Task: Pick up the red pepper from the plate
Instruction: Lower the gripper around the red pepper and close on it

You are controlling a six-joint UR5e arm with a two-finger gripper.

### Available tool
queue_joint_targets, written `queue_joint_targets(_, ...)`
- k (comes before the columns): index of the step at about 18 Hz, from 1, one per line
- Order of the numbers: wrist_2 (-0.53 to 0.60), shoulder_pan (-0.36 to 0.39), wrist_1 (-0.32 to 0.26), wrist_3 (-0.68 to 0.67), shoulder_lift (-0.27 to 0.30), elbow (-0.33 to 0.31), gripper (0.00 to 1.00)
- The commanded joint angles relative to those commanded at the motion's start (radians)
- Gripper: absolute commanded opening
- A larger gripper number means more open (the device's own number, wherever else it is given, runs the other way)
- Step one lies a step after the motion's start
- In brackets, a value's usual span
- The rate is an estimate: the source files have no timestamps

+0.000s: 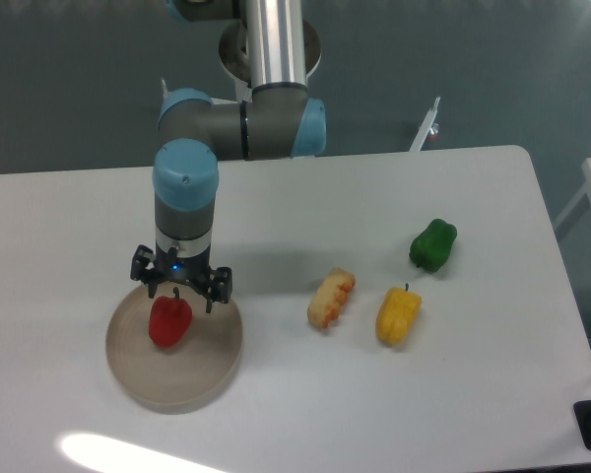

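Note:
The red pepper (169,321) lies near the middle of the round beige plate (212,370) near the table's front left. My gripper (181,296) hangs straight down over the plate's far side, just above and behind the pepper. Its two dark fingers (217,287) are spread wide, one to each side of the pepper's stem. They hold nothing, and the pepper rests on the plate.
A yellow pepper (397,314) and a green pepper (432,244) lie on the white table to the right. A pale orange-edged food toy (331,299) lies between them and the plate. The arm's base stands at the table's back edge.

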Motion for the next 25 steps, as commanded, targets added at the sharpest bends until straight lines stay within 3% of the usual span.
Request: queue_joint_targets(25,0.006,-0.012,0.020,-0.009,-0.048,0.012,1.00)
